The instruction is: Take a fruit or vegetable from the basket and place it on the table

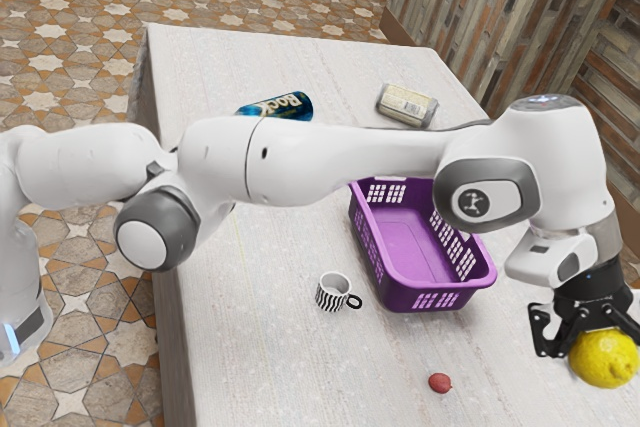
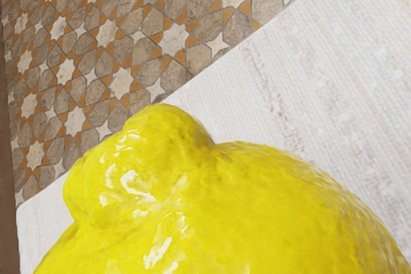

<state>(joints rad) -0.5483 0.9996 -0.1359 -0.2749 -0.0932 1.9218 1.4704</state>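
At the exterior view's right, my gripper (image 1: pixel 588 333) is shut on a yellow lemon (image 1: pixel 604 359), which hangs beneath the hand. In the wrist view the lemon (image 2: pixel 218 210) looms large and glossy just under the hand, with the white table (image 2: pixel 321 75) behind it. The purple basket (image 1: pixel 408 299) stands on the table (image 1: pixel 270 347), to the exterior view's left of my gripper. Its visible floor is bare; part of its far side is hidden behind the arm.
A small red fruit (image 1: pixel 440 383) lies on the table near the basket. Beside the basket stands a black-and-white striped mug (image 1: pixel 332 293). Farther back are a blue can (image 1: pixel 288 107) and a pale package (image 1: pixel 406 105). Tiled floor (image 2: pixel 96 49) lies beyond the table edge.
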